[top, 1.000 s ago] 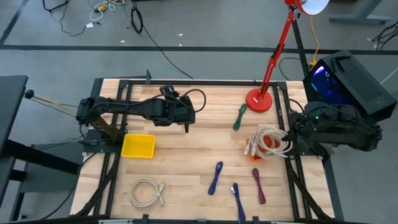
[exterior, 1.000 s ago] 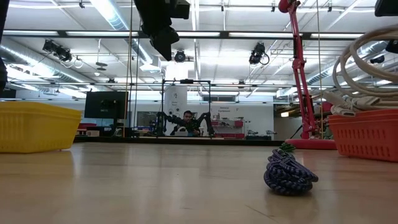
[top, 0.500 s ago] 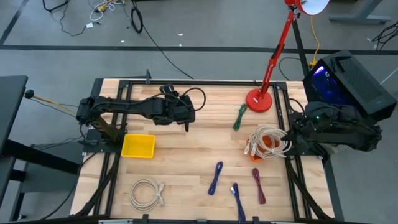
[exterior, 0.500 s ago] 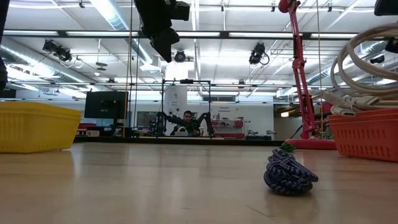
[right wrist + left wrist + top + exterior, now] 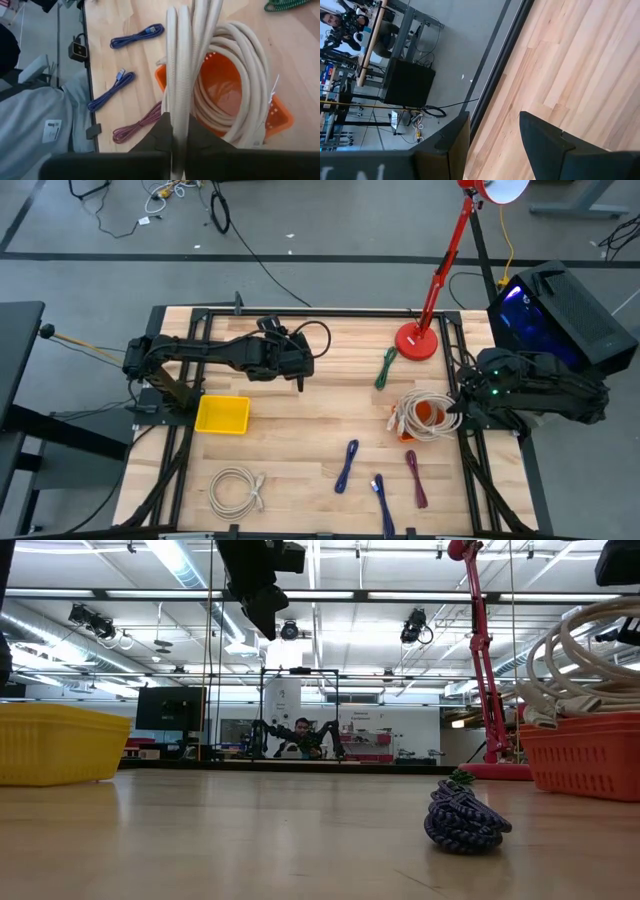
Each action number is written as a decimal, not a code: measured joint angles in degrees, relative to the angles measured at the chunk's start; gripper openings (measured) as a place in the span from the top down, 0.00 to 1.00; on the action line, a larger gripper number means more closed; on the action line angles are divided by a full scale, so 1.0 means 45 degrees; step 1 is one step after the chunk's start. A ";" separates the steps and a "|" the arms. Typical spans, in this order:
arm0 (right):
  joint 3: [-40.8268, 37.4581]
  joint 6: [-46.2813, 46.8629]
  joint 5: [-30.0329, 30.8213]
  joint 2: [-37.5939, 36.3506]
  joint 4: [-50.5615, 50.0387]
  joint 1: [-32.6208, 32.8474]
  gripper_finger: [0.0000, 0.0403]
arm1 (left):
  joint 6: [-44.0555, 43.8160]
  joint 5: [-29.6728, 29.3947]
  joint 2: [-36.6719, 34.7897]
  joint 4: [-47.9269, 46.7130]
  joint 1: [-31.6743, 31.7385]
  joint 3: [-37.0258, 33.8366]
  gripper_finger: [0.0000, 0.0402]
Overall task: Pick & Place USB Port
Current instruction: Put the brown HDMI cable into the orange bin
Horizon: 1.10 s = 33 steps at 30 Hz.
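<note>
A cream cable coil (image 5: 418, 416) sits over a small orange basket (image 5: 429, 413) at the table's right side. My right gripper (image 5: 461, 406) is shut on the coil, coming in from the right edge. Two blue USB cables (image 5: 346, 465) (image 5: 381, 492) and a maroon cable (image 5: 416, 478) lie flat on the wood nearer the near edge. My left gripper (image 5: 300, 372) hangs open above bare wood toward the far left; its fingers (image 5: 452, 142) stand apart and touch nothing. My right gripper (image 5: 178, 126) pinches several side-by-side strands of the cream coil (image 5: 178, 85) between its two fingers, at the coil's right-hand side. The fingers come slanting from the table's right. The loops spread beyond the fingers and rest in and over the orange basket (image 5: 226, 82).
A yellow basket (image 5: 222, 415) stands at the left, with a second cream cable bundle (image 5: 237, 488) near the near-left corner. A green cable (image 5: 386, 367) and the red lamp's base (image 5: 416, 340) lie at the far right. Bare wood fills the table's middle.
My right gripper has moved a little toward the table's left, staying shut, and the cream coil has shifted left with it over the orange basket. The left arm has kept still.
</note>
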 joint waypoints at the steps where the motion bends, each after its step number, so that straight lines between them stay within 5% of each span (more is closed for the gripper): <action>1: 0.0005 0.0073 0.0000 0.0000 -0.0016 -0.0001 0.94 | 0.0009 0.0000 0.0000 0.0003 0.0003 0.0000 0.56; 10: 0.0005 0.0219 0.0081 0.0005 -0.0220 -0.0005 0.78 | 0.0034 0.0000 0.0000 0.0032 0.0061 0.0000 0.56; 23: 0.0005 0.0129 0.0150 0.0005 -0.0179 -0.0001 0.78 | 0.0034 0.0170 0.0000 0.0032 0.0061 0.0000 0.56; 33: 0.0005 0.0074 0.1893 0.0000 0.0334 0.0000 0.74 | 0.0044 0.0185 0.0000 0.0032 0.0061 0.0000 0.56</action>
